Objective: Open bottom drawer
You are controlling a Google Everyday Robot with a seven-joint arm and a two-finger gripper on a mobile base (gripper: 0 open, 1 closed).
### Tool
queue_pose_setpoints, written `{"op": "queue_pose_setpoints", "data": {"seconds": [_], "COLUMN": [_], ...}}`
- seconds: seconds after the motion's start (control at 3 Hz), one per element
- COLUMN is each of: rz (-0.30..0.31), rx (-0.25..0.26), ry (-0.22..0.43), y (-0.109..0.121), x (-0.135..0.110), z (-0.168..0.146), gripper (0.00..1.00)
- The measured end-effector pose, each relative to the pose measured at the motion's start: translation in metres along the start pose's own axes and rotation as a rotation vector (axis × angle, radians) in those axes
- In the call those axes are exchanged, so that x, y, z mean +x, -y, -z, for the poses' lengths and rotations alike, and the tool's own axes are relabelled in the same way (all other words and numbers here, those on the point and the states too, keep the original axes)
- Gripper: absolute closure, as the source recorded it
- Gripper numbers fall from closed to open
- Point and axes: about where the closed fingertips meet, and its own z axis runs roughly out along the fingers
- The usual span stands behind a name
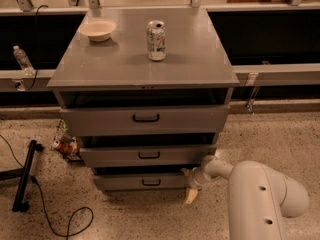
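Robot lab: gripper [190,184] beside grey cabinet [145,66]

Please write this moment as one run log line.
shallow grey bottom drawer: partly open | end effector: at its right front corner

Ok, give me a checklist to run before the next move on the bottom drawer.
1. Tool at the bottom drawer: ok, it sits at the drawer's right end.
2. Tool on the black loop handle: not ok, the handle is untouched.
3. Tool's hold on the drawer: not ok, the jaws are wide open.
4. Drawer opened: not ok, it is hardly out.
5. Floor in front of the drawer free: ok.
6. Soda can on the cabinet top upright: ok.
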Motion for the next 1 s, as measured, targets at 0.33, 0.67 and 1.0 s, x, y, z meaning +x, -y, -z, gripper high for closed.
{"op": "queue_pose_setpoints", "data": {"seconds": [0.33,0.67,1.0], "rz": [-0.001,-0.031,-0.031], "rx": [-0.032,-0.071,-0.071], "ry": [0.003,-0.012,-0.012], "y": [-0.005,-0.017,-0.016], "x": [0.003,0.002,-0.002], "z": [-0.011,-0.002,0.004], "gripper": [0.42,0.73,0.97]}}
